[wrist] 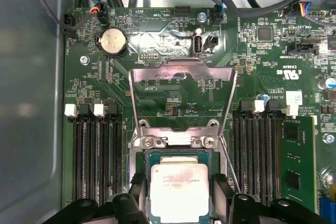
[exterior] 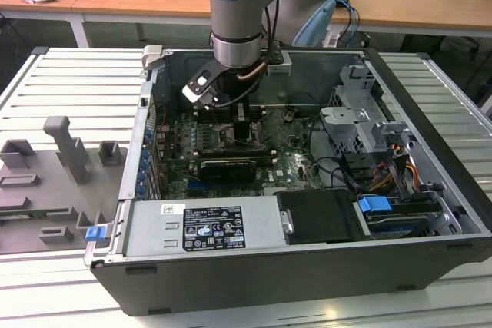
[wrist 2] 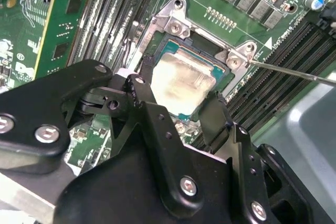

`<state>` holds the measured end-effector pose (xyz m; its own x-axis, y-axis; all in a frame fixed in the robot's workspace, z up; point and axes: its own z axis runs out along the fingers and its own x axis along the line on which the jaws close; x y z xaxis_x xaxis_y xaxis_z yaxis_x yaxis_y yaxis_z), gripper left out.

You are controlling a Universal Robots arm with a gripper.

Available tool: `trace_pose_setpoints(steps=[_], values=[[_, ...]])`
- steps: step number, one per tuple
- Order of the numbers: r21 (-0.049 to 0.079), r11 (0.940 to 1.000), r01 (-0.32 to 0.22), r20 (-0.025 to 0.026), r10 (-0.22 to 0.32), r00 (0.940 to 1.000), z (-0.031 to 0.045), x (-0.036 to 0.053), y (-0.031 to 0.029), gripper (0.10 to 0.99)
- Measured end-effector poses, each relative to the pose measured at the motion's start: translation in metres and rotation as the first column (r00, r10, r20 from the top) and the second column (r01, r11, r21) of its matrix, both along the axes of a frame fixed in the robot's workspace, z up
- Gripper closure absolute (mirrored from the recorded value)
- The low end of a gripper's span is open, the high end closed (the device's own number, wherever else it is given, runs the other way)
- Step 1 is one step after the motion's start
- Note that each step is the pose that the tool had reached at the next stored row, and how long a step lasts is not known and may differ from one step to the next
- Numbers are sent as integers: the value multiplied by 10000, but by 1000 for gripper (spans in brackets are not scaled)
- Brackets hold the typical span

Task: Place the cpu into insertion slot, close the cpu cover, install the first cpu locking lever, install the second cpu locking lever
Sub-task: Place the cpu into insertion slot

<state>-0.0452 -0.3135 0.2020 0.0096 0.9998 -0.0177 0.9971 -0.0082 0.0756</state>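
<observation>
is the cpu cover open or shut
Open. In the first wrist view the cover is swung back from the slot, leaving the cpu bare.

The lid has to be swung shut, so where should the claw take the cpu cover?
Take the cpu cover by its free edge, opposite the hinge beside the cpu. It is a thin frame swung open away from the chip, so pinching across its thickness from the far side likely works best.

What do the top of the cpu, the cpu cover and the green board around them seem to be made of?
The cpu: its top looks like dull metal, silver-beige, with a soft matte sheen. The cpu cover: probably thin stamped sheet metal, perhaps steel, bright and silvery with crisp cut edges. The circuit board: seemingly a rigid laminate under a glossy green coating that catches glare.
</observation>
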Motion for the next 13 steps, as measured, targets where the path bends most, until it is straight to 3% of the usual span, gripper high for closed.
trace_pose_setpoints(steps=[4, 6, 7, 11, 13], values=[[1, 10000, 0, 0, 0, 10000, 47, 0, 1, 486], [-2, 10000, -1, -17, 1, 10000, 67, 0, 0, 616], [-3, 10000, -1, -26, 1, 10000, 79, 1, 0, 616], [-2, 10000, 0, -41, 0, 10000, 115, 1, 0, 859], [-3, 10000, 0, -46, 0, 10000, 135, 1, 0, 859]])
